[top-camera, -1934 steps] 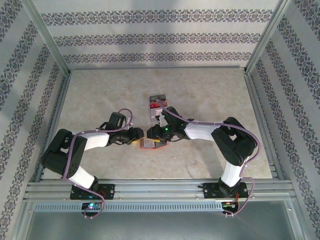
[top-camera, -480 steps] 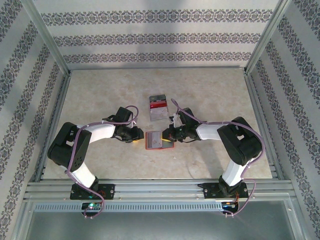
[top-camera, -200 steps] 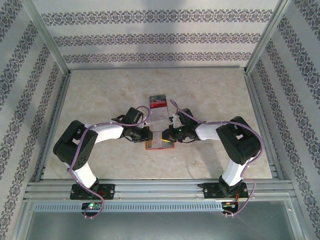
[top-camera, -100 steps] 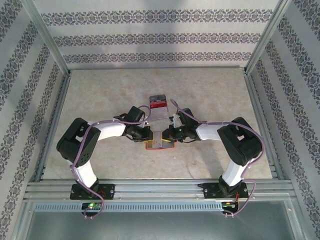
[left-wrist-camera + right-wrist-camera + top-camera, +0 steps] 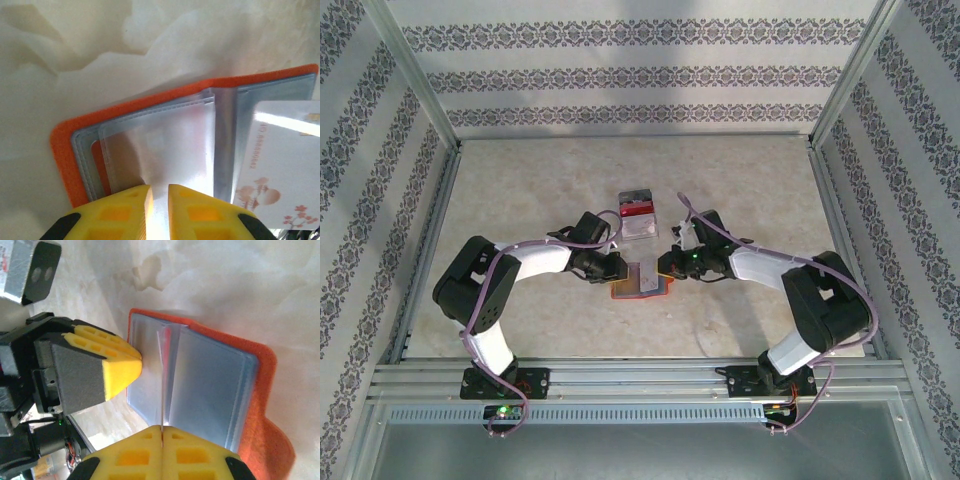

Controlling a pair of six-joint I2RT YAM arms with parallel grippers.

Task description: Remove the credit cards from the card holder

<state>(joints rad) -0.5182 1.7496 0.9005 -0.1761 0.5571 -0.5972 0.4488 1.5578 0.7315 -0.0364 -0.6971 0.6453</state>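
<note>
Card holder point(image 5: 642, 282) laid open on table point(image 5: 520, 200), flanked by both grippers, orange cover down. Left gripper point(image 5: 159, 187) nearly closed - clear sleeve point(image 5: 160, 140) at fingertips, not pinched. Right gripper point(image 5: 161, 429) clamped tight on white card point(image 5: 280, 165) - card held over holder's right half.

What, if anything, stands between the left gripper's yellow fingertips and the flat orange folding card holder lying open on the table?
Nothing visible. The left gripper sits right at a clear plastic sleeve of the flat orange card holder, nothing between them. The right gripper pinches a white flower-printed card beside it.
</note>
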